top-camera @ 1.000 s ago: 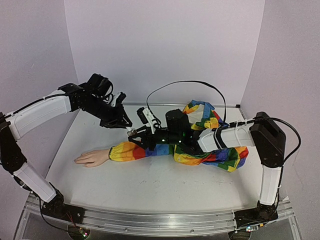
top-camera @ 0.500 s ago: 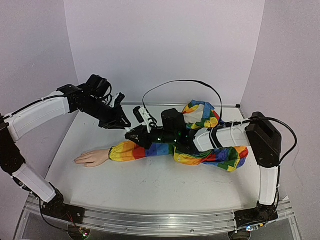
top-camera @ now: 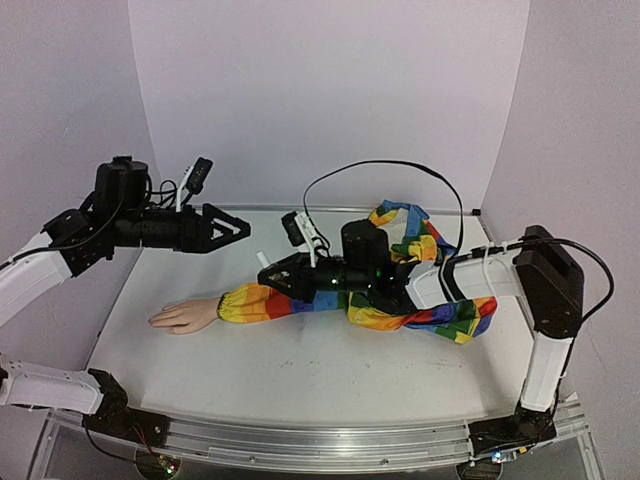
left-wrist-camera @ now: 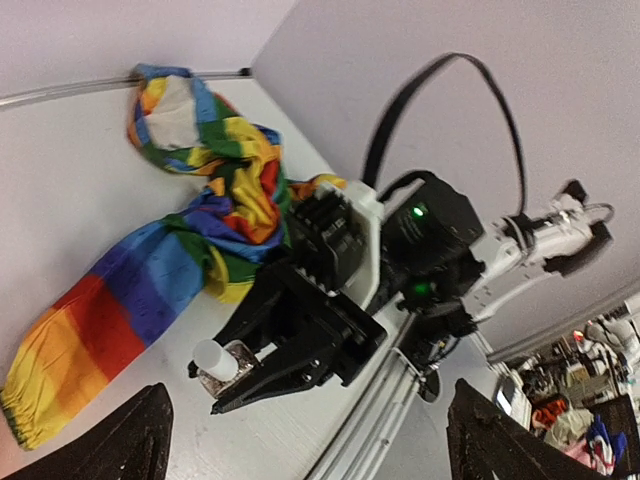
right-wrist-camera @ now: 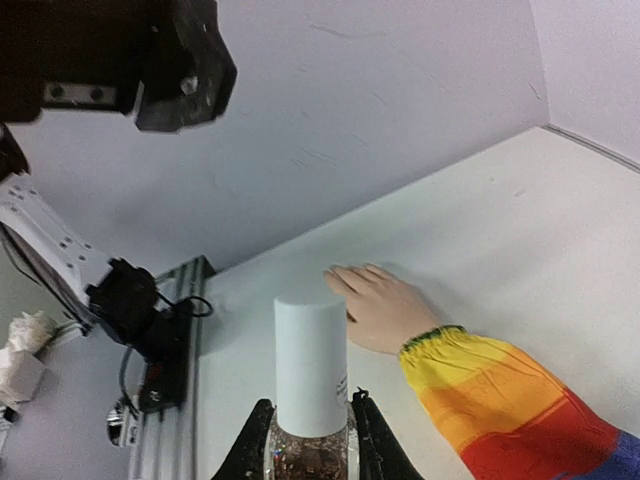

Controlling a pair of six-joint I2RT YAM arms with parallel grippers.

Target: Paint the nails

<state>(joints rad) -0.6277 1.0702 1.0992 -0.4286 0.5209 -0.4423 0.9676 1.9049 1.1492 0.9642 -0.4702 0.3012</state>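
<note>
A pale mannequin hand (top-camera: pixel 182 316) lies flat on the white table, ending a rainbow-striped sleeve (top-camera: pixel 300 298). The nails at its fingertips (right-wrist-camera: pixel 338 276) are too small to make out. My right gripper (top-camera: pixel 270 270) is shut on a small clear glass bottle (right-wrist-camera: pixel 311 458) with a white cap (right-wrist-camera: pixel 311 362), held tilted just right of the hand (right-wrist-camera: pixel 378 308). My left gripper (top-camera: pixel 236 228) hangs open in the air, up and to the left of the bottle (left-wrist-camera: pixel 224 366), with nothing between its fingers (left-wrist-camera: pixel 138 440).
The sleeve bunches into a heap (top-camera: pixel 420 240) at the back right, under the right arm. A black cable (top-camera: pixel 380 168) arcs above it. Lilac walls close the table on three sides, and a metal rail (top-camera: pixel 300 440) runs along the near edge.
My left gripper has opened and pulled back up and to the left, away from the bottle's cap. The right gripper closed tighter on the bottle and barely moved.
</note>
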